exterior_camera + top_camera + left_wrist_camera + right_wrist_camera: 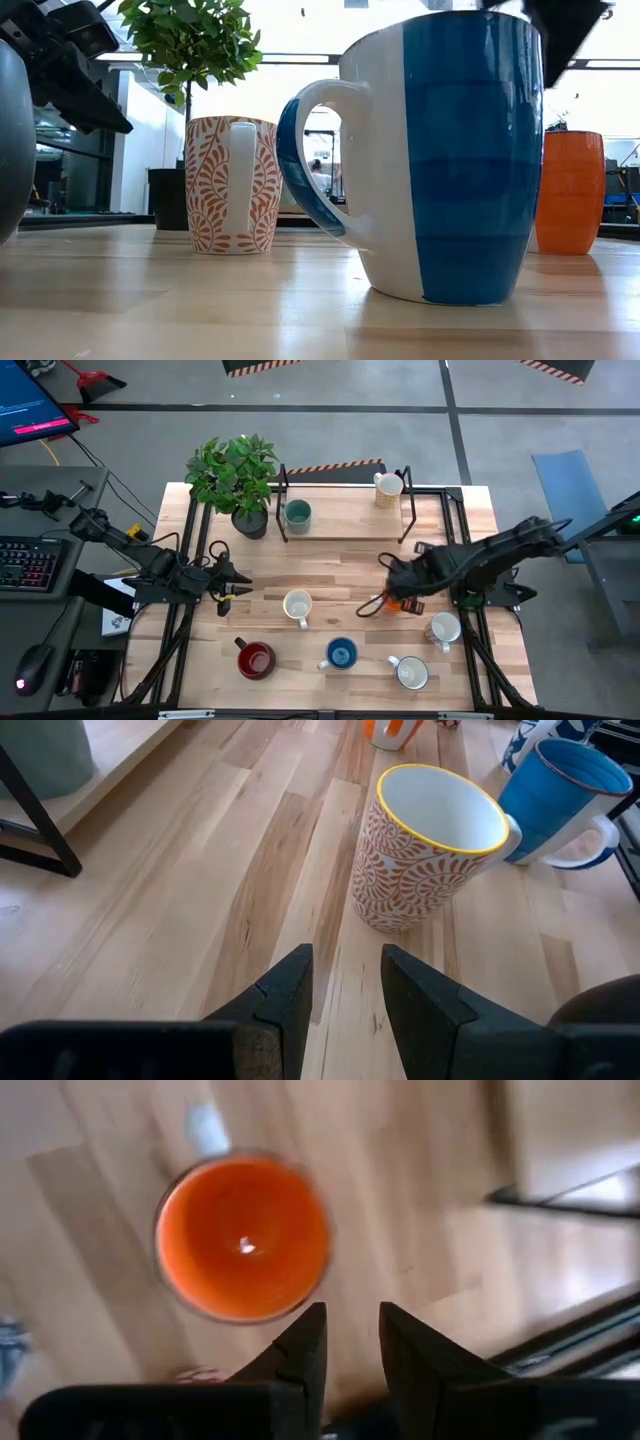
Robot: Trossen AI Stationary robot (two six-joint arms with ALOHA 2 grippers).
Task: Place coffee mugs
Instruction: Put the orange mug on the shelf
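Several mugs stand on their bases on the wooden table. The orange mug [406, 604] [243, 1238] is right below my right gripper [395, 582] [352, 1340], whose fingers stand a little apart just past its rim, touching nothing. A leaf-patterned white mug [297, 605] [430, 850] stands ahead of my left gripper [236, 589] [347, 985], which is well above the table, tilted downward, slightly open and empty. The blue mug [341, 653] [450, 160], red mug [255, 659] and two white mugs [412, 673] [443, 628] are near the front edge. Teal-green [297, 514] and cream [388, 488] mugs stand on the raised board.
A potted plant [238, 480] stands at the far left by the raised board [345, 510] with its black frame posts. Black rails run along both table sides. Bare wood lies between the board and the patterned mug. A keyboard and monitor sit off the table's left.
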